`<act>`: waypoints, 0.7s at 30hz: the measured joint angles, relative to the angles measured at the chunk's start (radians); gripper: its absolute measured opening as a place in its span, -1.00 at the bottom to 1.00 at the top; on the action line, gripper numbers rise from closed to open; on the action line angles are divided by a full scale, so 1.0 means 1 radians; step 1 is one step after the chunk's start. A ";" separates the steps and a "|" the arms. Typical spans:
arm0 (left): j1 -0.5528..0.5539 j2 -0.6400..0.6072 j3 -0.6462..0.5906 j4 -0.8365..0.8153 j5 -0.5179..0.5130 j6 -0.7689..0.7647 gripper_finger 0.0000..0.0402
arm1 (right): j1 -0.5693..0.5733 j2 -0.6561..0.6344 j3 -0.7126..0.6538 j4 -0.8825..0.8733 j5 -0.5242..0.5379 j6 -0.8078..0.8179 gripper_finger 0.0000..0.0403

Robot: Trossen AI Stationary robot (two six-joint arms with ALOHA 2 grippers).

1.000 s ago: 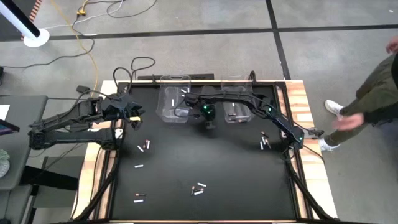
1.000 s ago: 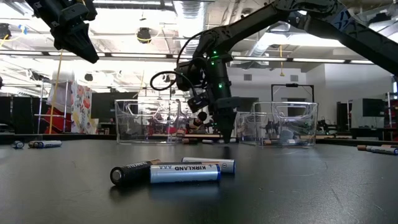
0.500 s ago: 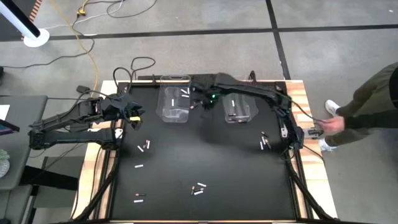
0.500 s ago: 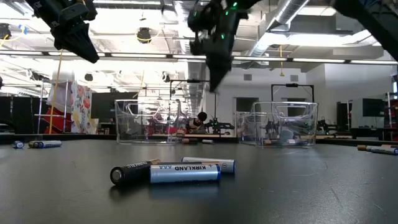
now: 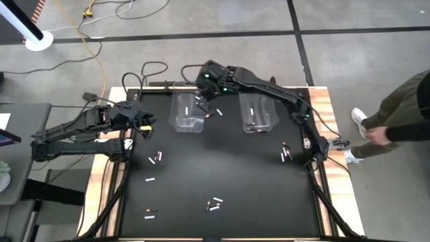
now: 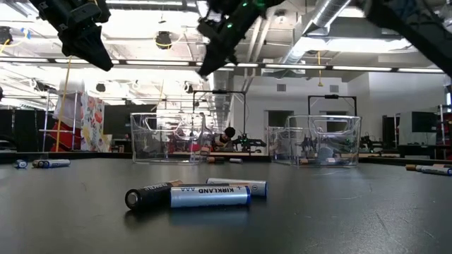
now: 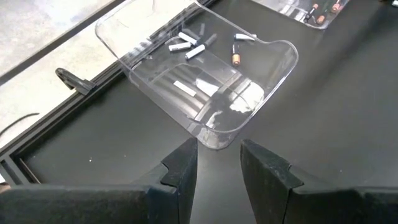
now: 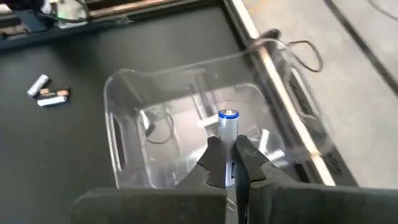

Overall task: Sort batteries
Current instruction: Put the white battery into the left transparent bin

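Batteries lie scattered on the black table: a pair [image 5: 156, 158], one [image 5: 150, 179], a cluster [image 5: 213, 204] and some near the right edge [image 5: 285, 153]. In the low view, the nearest ones [image 6: 198, 194] lie on their sides. My right gripper [image 5: 201, 102] hangs over the left clear bin [image 5: 188, 113], shut on a silver battery [image 8: 228, 123]. That bin [image 7: 199, 81] holds several batteries, and so does the right bin [image 5: 257, 114]. My left gripper [image 7: 217, 165] is open, raised over the table's left edge [image 5: 144, 123]. My right gripper pinches the silver battery between its two fingertips [image 8: 214, 158]. The battery lies along the fingers and its blue-ringed end [image 8: 228, 115] sticks out past them. It is lifted clear above the left bin's inside [image 8: 186, 143], with the fingers slanting down from above.
The two clear bins stand side by side at the table's far edge. A raised black frame [image 5: 321, 107] borders the table. A person [image 5: 403, 114] stands beyond the right side. Cables [image 5: 94, 40] run across the floor past the far-left corner.
My right gripper has risen from the table between the two bins. It has swung toward the far-left and now hangs high over the left bin. The left arm has kept still.
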 joint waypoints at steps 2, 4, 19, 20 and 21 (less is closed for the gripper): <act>0.000 0.000 0.000 0.000 0.000 0.000 -0.42 | 0.005 0.024 -0.026 0.082 -0.029 0.000 -0.96; 0.000 0.000 0.000 0.000 0.000 0.000 -0.42 | 0.000 0.061 -0.025 0.089 -0.042 0.008 -0.96; 0.000 0.000 0.000 -0.005 0.000 -0.023 -0.42 | -0.004 0.298 -0.002 0.121 -0.044 0.024 -0.91; 0.000 0.000 0.000 -0.007 0.000 -0.024 -0.42 | -0.005 0.305 -0.002 0.123 -0.043 0.028 -0.90; 0.000 0.000 0.000 -0.008 0.000 -0.025 -0.42 | -0.006 0.307 -0.002 0.119 -0.046 0.034 -0.90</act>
